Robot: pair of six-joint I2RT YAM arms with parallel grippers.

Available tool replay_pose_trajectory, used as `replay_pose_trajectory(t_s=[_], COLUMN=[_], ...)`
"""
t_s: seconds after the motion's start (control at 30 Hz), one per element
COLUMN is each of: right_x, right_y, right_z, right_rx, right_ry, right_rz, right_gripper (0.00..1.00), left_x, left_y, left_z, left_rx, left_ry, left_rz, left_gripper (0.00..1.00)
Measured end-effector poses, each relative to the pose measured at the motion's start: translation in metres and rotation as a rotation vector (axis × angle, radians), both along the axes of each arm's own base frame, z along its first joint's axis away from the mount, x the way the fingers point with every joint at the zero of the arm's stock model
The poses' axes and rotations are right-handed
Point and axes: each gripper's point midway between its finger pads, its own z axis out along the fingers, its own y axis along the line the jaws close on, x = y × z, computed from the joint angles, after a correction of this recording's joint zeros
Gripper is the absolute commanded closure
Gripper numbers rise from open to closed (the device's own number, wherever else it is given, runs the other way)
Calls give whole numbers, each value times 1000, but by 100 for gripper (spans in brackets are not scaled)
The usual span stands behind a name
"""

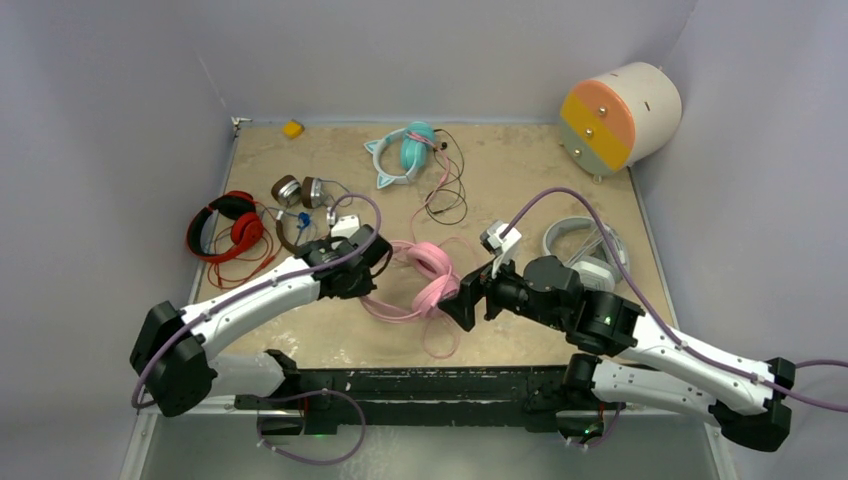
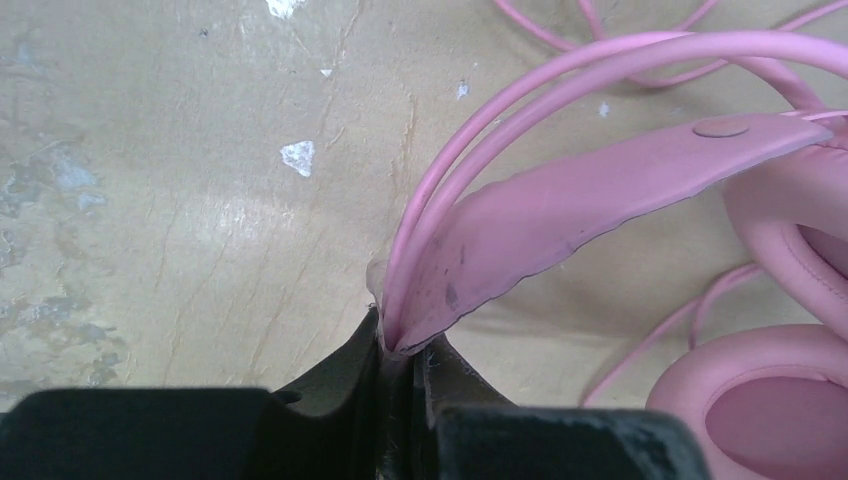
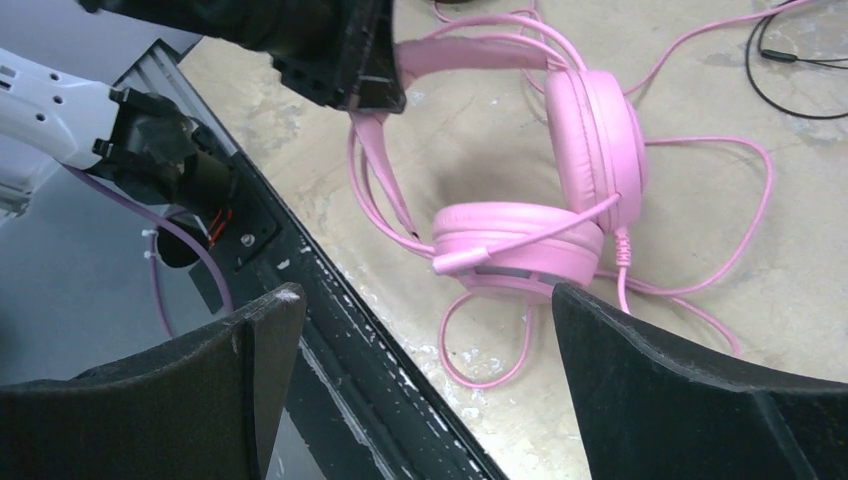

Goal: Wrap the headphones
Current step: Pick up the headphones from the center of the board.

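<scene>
The pink headphones [image 1: 430,270] lie in the middle of the table, with their thin pink cord [image 1: 440,345] looping loosely toward the near edge. My left gripper [image 1: 385,262] is shut on the pink headband [image 2: 600,190], whose middle sits pinched between the jaws at my left gripper [image 2: 405,345]. The right wrist view shows the pink headphones [image 3: 590,130] with both cups on the table and my left gripper [image 3: 350,60] on the band. My right gripper [image 1: 462,300] hovers open just right of the cups, and nothing is between the fingers of my right gripper [image 3: 425,300].
A grey-white pair [image 1: 585,250] lies behind the right arm. A brown pair with silver cups [image 1: 300,195] and a red pair [image 1: 225,228] lie at the left, a teal pair [image 1: 405,150] at the back. A yellow block [image 1: 292,128] and a drum-shaped container [image 1: 620,115] stand at the far edge.
</scene>
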Motion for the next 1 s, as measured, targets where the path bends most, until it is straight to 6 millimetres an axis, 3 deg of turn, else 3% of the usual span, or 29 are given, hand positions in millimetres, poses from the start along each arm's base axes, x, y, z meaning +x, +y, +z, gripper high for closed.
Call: replay_pose_trajectory(t_s=[0.53,0.7,0.87,1.0], right_x=[6,12,19,23], right_y=[-19,-28,-30,-28], right_z=[-2,-8,-22,-41], right_rx=[-31,-65,-118,-183], right_ry=[-16,-18,1,42], right_rz=[-73,-123,-170,-181], right_gripper=[5,3,2,3], left_x=[6,15,22,21], left_y=[8,26,51,50], left_z=[82,108,118,115], left_rx=[-57,-81,-89,-100], left_ry=[-117,-165,-190,-168], left_rz=[-45,-11,46,24], left_gripper=[100,100,100,100])
